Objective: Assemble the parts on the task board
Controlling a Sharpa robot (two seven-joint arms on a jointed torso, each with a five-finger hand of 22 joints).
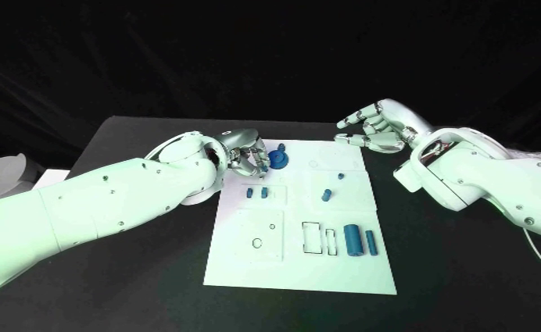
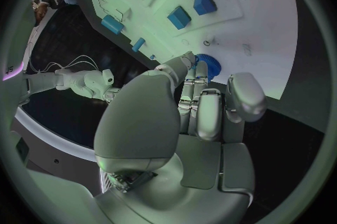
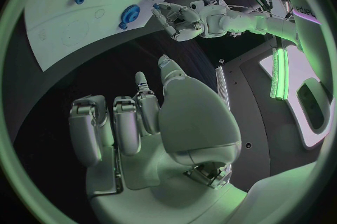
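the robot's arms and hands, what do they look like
Both arms have smooth white rounded shells with small dark screw dots along them. The left robot hand and right robot hand are silver, with many segmented fingers and a glossy domed back. Thin cables run along the right arm in the left wrist view.

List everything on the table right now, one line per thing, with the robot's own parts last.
table: one, black, under everything.
task board: one, white, middle of the table, with outlined recesses.
gear: one, blue, at the board's far left corner, by the left hand's fingers; contact cannot be told.
cylinders: two, blue, lying side by side on the board's near right part.
small parts: four, blue; two left of the board's middle, two right of it.
left hand: one, silver, at the board's far left corner.
right hand: one, silver, raised beyond the board's far right corner, holding nothing.
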